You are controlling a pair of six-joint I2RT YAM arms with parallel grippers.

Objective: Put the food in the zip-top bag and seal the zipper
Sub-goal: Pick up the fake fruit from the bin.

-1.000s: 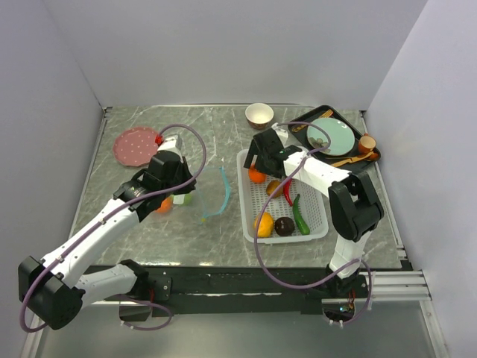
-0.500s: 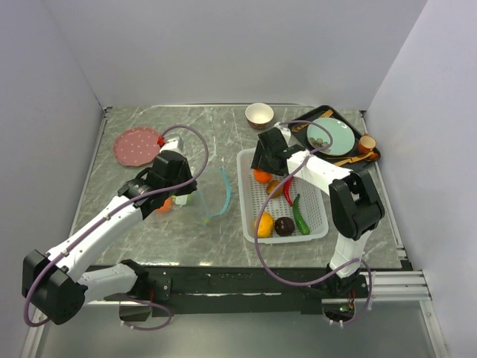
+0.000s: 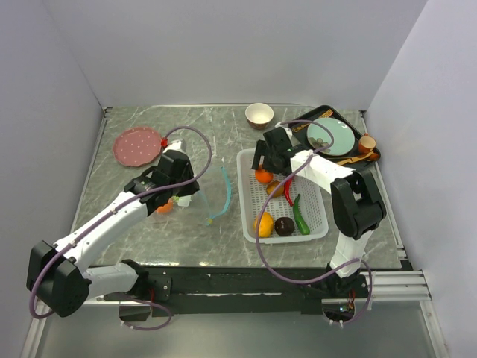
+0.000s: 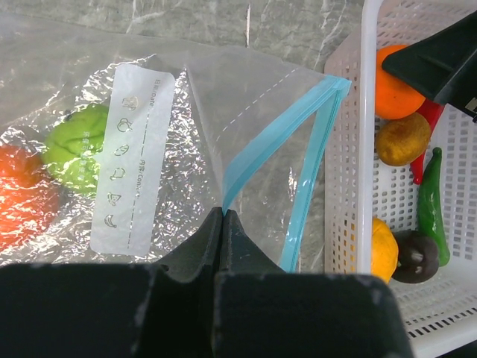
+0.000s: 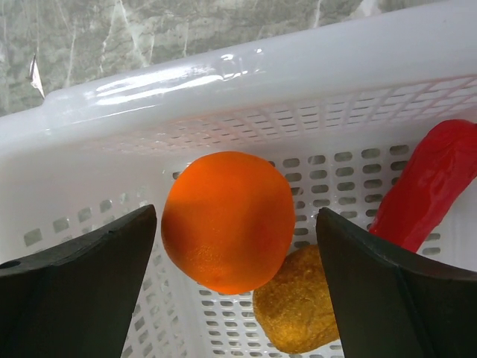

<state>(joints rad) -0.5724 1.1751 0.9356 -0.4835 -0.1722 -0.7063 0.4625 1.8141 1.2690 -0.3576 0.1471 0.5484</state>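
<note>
Clear zip-top bag (image 4: 250, 104), teal zipper (image 4: 277, 128) gaping, holds an orange (image 4: 22, 195) and green apple (image 4: 74, 149); other food (image 5: 227, 220) fills the basket (image 4: 344, 186)

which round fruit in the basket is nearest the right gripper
The orange at the basket's far end, between the open right gripper's fingers. The brown kiwi lies beside it; the yellow fruit and dark fruit sit at the near end.

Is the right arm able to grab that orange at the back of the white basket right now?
Probably yes. The right gripper hangs open over the orange, one finger on each side, and nothing covers it. The brown kiwi right beside it might get nudged.
</note>
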